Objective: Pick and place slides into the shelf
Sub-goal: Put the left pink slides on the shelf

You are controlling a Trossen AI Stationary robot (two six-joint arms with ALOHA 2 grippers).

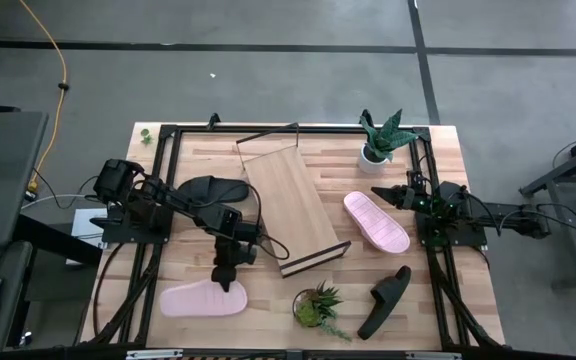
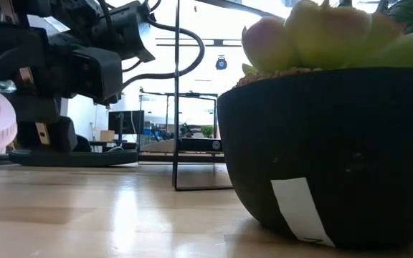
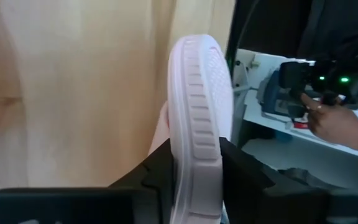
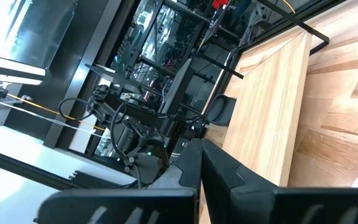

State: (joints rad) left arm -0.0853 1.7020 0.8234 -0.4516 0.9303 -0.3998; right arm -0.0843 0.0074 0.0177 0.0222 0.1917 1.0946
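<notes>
Gripped at the 7 o'clock corner of the table: one pale pink slide (image 1: 204, 299), long axis running 9 to 3 o'clock, its 3 o'clock end pinched between the closed fingers of the left gripper (image 1: 227, 283). At centre, the shelf (image 1: 293, 207), long axis from 11 to 5 o'clock, with a black slide (image 1: 211, 187) at its 9 o'clock side. Toward 3 o'clock, a second pink slide (image 1: 375, 221) lying 11 to 5 beside the right gripper (image 1: 379, 192), fingers pressed together on nothing; at 5 o'clock, another black slide (image 1: 385, 300).
</notes>
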